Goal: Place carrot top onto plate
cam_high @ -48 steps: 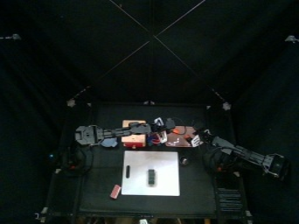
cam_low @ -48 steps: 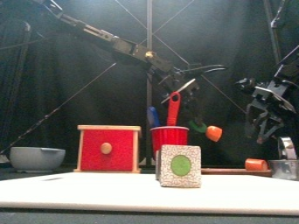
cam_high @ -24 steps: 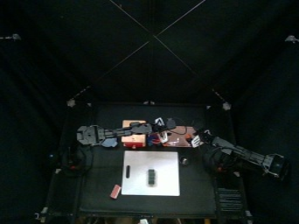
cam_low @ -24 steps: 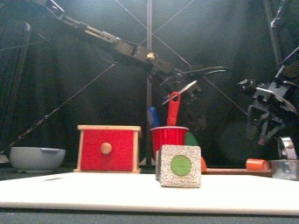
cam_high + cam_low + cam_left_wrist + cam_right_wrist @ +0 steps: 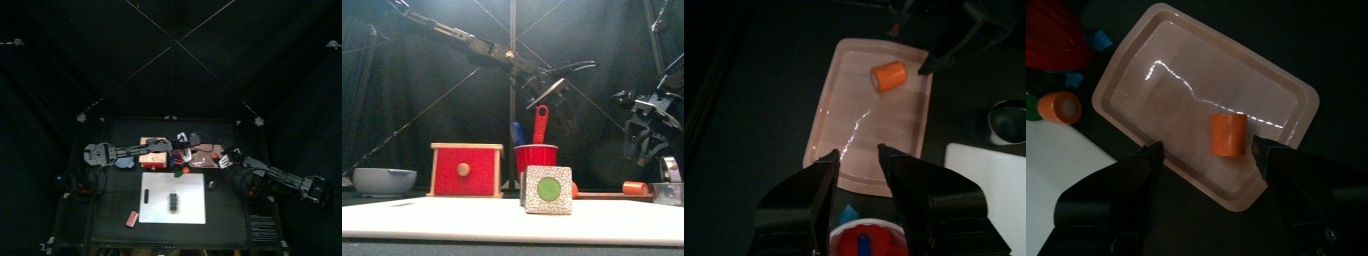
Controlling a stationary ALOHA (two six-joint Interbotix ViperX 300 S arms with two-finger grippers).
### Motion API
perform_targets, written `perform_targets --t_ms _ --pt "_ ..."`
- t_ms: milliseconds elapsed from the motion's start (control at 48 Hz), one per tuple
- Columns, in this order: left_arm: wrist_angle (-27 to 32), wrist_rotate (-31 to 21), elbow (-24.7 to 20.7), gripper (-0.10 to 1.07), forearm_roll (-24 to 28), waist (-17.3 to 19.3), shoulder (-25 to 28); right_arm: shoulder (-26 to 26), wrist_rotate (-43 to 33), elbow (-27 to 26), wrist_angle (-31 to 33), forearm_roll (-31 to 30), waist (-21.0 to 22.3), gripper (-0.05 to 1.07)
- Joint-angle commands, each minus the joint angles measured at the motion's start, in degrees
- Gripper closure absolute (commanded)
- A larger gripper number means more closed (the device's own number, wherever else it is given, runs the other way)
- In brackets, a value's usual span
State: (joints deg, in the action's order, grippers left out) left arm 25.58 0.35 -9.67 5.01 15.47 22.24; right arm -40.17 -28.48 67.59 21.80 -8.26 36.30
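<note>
The carrot top (image 5: 889,76) is a short orange piece with green leaves, lying at the white board's back edge, off the salmon-pink plate (image 5: 855,120), a flat dish with rounded corners. My left gripper (image 5: 855,158) hangs open well above the plate, with nothing between its fingers. In the front view it sits high (image 5: 563,72) over the red cup. In the right wrist view another orange piece (image 5: 1227,133) rests near one edge of the plate (image 5: 1173,80). My right gripper (image 5: 1209,152) is wide open above it and holds nothing. From above, both grippers (image 5: 191,140) (image 5: 225,158) flank the plate (image 5: 207,154).
A white board (image 5: 174,195) lies in front of the plate. A red box (image 5: 465,170), a red cup (image 5: 536,157) with a red utensil and a grey bowl (image 5: 382,180) stand along the back, and a card with a green oval stands on the white board. A red-and-blue round thing (image 5: 865,240) lies below my left gripper.
My left gripper opened, let go of the orange piece it held in the air, and rose. The piece now lies off the plate. The right arm has stayed still.
</note>
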Motion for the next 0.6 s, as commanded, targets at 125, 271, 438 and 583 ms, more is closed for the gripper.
perform_targets --t_ms 125,271,438,583 --pt "-9.9 0.1 8.2 0.22 0.1 -0.2 -8.4 0.0 -0.1 -0.9 -1.2 0.1 -1.6 0.04" --pt "-14.0 0.0 14.4 0.22 0.1 -0.2 -12.0 0.9 0.2 -2.0 -4.1 1.7 -8.6 0.04" --pt "-18.0 -0.1 20.5 0.22 0.1 -0.5 -16.9 4.0 0.2 -5.4 -8.7 0.9 -18.6 0.04" --pt "-21.9 -0.2 26.5 0.22 0.0 -1.1 -20.6 9.0 0.2 -9.1 -12.0 -0.1 -22.6 0.04"
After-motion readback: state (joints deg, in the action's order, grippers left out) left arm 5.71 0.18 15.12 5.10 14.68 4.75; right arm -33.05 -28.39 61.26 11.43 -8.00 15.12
